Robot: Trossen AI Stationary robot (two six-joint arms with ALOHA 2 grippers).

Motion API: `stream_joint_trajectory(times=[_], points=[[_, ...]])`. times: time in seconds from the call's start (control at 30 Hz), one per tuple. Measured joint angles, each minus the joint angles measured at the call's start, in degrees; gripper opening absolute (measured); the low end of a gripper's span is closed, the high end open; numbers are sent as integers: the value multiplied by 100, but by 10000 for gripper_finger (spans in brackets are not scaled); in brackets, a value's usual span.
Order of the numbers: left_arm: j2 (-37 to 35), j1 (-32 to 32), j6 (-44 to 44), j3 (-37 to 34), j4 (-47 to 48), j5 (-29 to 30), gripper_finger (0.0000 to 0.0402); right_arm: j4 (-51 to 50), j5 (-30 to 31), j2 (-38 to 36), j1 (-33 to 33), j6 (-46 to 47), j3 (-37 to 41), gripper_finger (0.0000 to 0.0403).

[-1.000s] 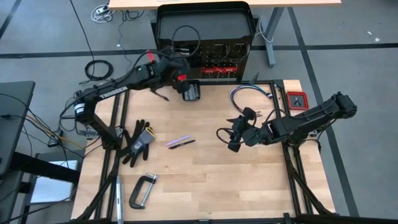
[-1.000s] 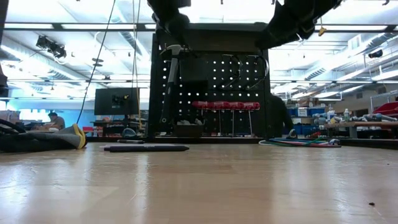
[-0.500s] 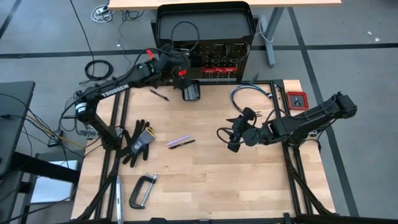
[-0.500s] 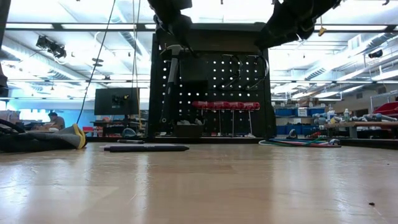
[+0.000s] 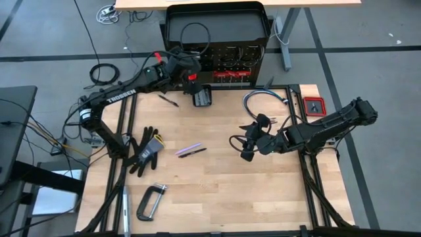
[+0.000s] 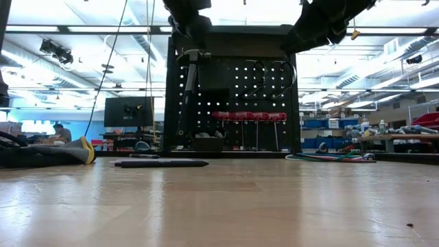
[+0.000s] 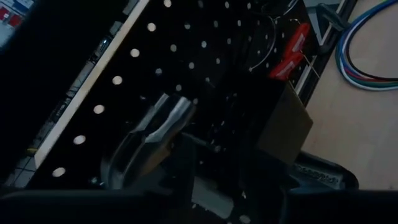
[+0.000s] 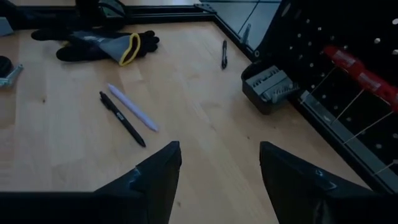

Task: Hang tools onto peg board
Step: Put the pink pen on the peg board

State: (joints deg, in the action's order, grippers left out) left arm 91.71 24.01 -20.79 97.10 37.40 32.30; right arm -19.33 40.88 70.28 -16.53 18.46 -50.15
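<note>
The black peg board stands at the table's far edge, under a tray-topped stand. My left gripper is up against the board's left part, opening at the steel-headed hammer. The hammer's handle hangs down in front of the board. Red-handled drivers and thin glasses hang on the board. My right gripper hovers open and empty over the table's right middle, and also shows in the right wrist view. A grey C-clamp lies flat near the front left. My left gripper is letting go of the hammer near its steel head, coming from above and the near side, close to the board. The fingers themselves are lost in the dark, so the kind of hold does not show. The hammer is clear of the table, handle hanging down.
A small black box sits just in front of the board. A black work glove, two pens and a third pen lie on the left half. Blue-white cables and a red case are at the far right.
My left gripper has gone a little toward the table's far edge, closer to the peg board, with the hammer still hanging head up. My right arm has kept still.
</note>
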Motion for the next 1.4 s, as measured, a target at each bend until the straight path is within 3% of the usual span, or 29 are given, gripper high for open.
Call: stream_joint_trajectory(times=[0.17,0.33,0.4,0.57,0.67,0.97,1.4], points=[[-432,-161,270,1,356,-345,128,0,0,0,-41,-102,0,226],[-886,-601,1192,-93,1397,-2023,128,441,2,128,-65,-463,125,226],[-1107,-885,1566,-423,1463,-2359,128,1335,-20,325,-20,-829,403,224],[-1492,-1646,2266,-1823,1147,-2287,126,4062,-743,1315,234,-1606,1147,221],[-1672,-1948,2838,-2926,469,-2178,125,4837,-1108,2007,398,-1709,1200,218],[-1687,-2481,3618,-5936,-2472,-2154,124,5176,-1405,3019,560,-1695,878,216],[-1598,-2781,3927,-8203,-5910,-2018,124,5232,-1405,3093,579,-1090,870,210]])
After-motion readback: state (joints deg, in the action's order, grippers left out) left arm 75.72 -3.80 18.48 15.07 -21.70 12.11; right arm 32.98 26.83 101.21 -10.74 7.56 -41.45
